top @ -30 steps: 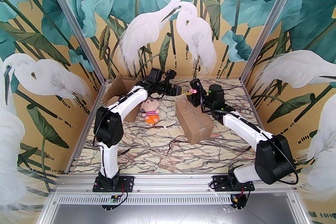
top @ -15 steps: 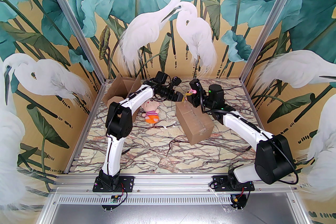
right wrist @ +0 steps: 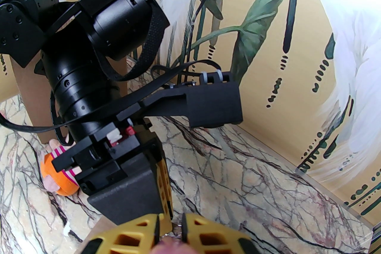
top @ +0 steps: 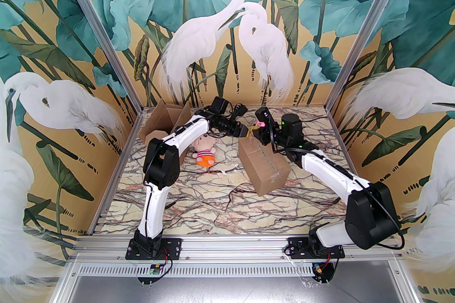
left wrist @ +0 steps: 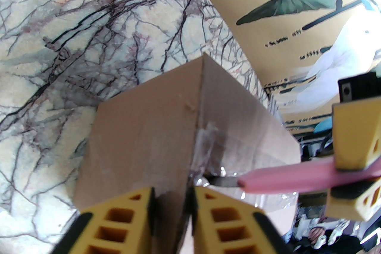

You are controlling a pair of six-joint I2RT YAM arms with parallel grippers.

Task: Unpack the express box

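Left gripper (left wrist: 171, 205) jaws narrow, pinching the taped cardboard box (left wrist: 143, 133) corner. Right gripper (left wrist: 348, 178) jaws clamp a smooth pink cutter (left wrist: 285, 180) at 3 o'clock.

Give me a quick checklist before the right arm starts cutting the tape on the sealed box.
1. Left gripper pinching an edge of the sealed box: ok.
2. Right gripper clamped on the pink cutter: ok.
3. Blade touching the tape: cannot tell.
4. Plush toy clear of the sealed box: ok.
5. The two grippers apart: ok.
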